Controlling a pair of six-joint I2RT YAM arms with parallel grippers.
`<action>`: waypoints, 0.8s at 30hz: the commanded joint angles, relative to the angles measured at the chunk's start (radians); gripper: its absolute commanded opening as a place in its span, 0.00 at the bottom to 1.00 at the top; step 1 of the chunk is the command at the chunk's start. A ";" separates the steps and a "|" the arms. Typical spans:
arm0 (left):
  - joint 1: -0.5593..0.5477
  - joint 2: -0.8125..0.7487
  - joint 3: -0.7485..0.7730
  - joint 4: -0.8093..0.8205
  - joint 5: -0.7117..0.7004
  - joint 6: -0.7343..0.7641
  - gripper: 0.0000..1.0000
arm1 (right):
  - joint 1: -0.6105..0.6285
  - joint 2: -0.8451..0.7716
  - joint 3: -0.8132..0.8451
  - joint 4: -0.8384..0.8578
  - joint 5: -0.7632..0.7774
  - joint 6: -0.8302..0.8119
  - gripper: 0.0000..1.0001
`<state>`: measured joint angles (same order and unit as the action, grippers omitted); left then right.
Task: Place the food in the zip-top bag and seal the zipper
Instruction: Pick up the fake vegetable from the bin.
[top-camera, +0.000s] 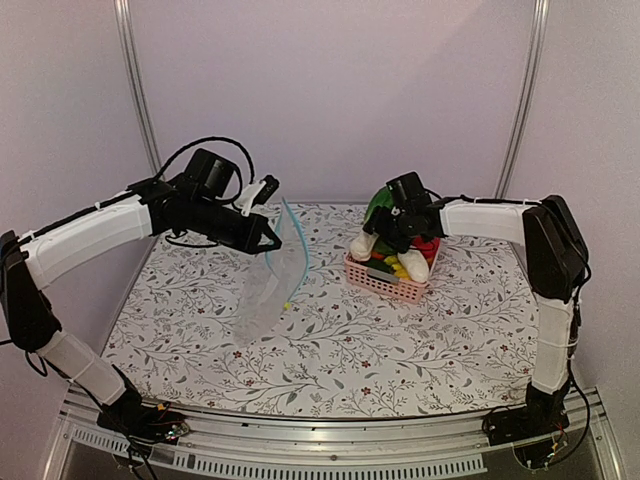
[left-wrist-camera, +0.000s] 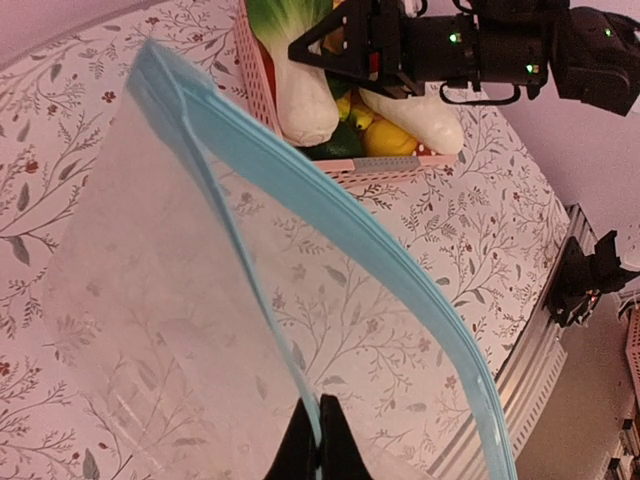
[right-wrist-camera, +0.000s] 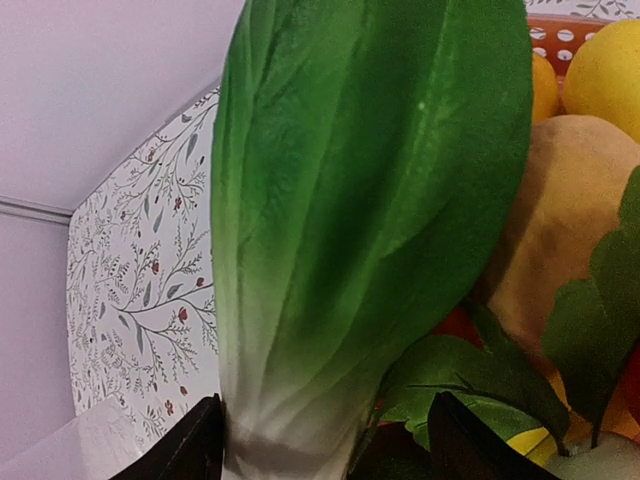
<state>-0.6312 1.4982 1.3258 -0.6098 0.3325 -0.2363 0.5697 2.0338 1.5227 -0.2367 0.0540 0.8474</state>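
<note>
Bok choy (right-wrist-camera: 370, 200) sat between the right gripper's (right-wrist-camera: 325, 445) open jaws, awaiting clamping and carriage into the zip-top bag (left-wrist-camera: 150, 300) that the left gripper (left-wrist-camera: 318, 440) pinched.

**Plastic film, moulded produce, printed table cover**

The zip-top bag (left-wrist-camera: 150, 300) is thin clear plastic film, faintly cloudy and creased, with a soft sheen. Its zipper (left-wrist-camera: 170, 80) is a smooth, opaque light-blue plastic strip. The bok choy (right-wrist-camera: 370, 200) looks like moulded plastic with a satin finish, fine veins pressed into the green leaf and a smoother white stem. The pale peach-orange fruit (right-wrist-camera: 560, 220) has a matt, slightly grainy skin. The basket (top-camera: 385, 283) is pink perforated plastic. The table (top-camera: 330, 350) has a matt floral-printed cover, and a bare metal rail (top-camera: 330, 440) runs along its near edge. The left pincer (left-wrist-camera: 318, 445) and right pincer (right-wrist-camera: 330, 450) are matt black; the arm shells (top-camera: 90, 235) are smooth white plastic
</note>
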 joint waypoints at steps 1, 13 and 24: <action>0.026 -0.009 -0.014 0.017 0.022 -0.009 0.00 | -0.008 0.065 0.057 0.047 -0.042 0.036 0.67; 0.049 -0.012 -0.016 0.023 0.049 -0.021 0.00 | -0.008 0.114 0.083 0.089 -0.078 0.080 0.46; 0.067 -0.012 -0.019 0.032 0.053 -0.027 0.00 | -0.008 0.050 0.045 0.125 -0.083 0.081 0.30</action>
<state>-0.5846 1.4982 1.3251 -0.5949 0.3779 -0.2584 0.5663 2.1162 1.5784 -0.1497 -0.0101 0.9260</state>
